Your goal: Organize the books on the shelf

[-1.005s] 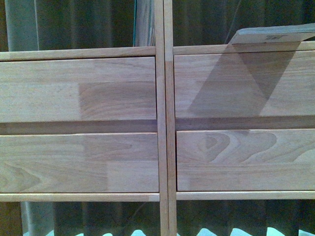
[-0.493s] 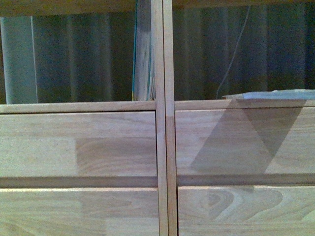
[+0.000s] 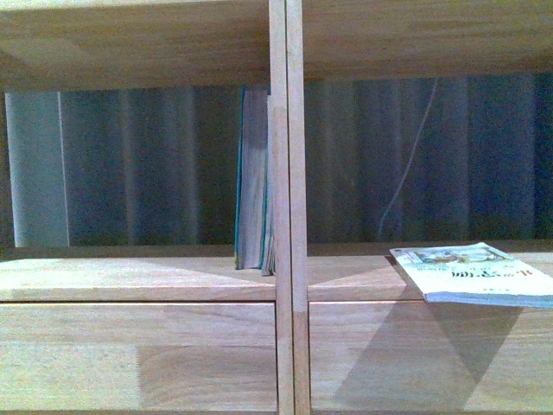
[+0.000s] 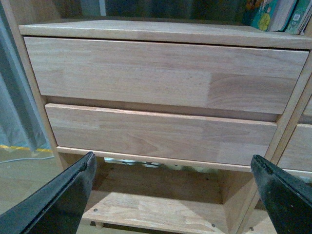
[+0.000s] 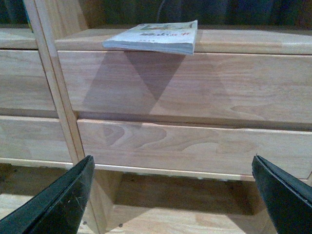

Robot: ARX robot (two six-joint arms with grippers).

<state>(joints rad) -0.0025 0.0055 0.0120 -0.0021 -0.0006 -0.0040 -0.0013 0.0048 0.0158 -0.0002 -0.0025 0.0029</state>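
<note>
The light-wood shelf (image 3: 138, 278) fills the front view, its double central upright (image 3: 286, 207) in the middle. Teal-covered books (image 3: 252, 177) stand upright against the left side of that upright. A thin pale paperback (image 3: 471, 272) lies flat in the right compartment, overhanging the board's front edge. Neither arm shows in the front view. My left gripper (image 4: 173, 158) is open below two drawer fronts (image 4: 161, 68), with the books (image 4: 273, 12) far above it. Open too, my right gripper (image 5: 173, 160) hangs below the drawers (image 5: 195, 83) under the paperback (image 5: 156, 36). Nothing is between either pair of fingers.
A dark curtain (image 3: 147, 164) hangs behind the open-backed shelf, and a thin pale cable (image 3: 413, 156) dangles in the right compartment. A lower board (image 4: 151, 212) lies under the drawers. A grey curtain (image 4: 17, 117) and floor lie beside the shelf's outer side.
The front view has risen: the drawer fronts slid down the picture and the book compartment now fills it. The paperback's cover is now seen from above.
</note>
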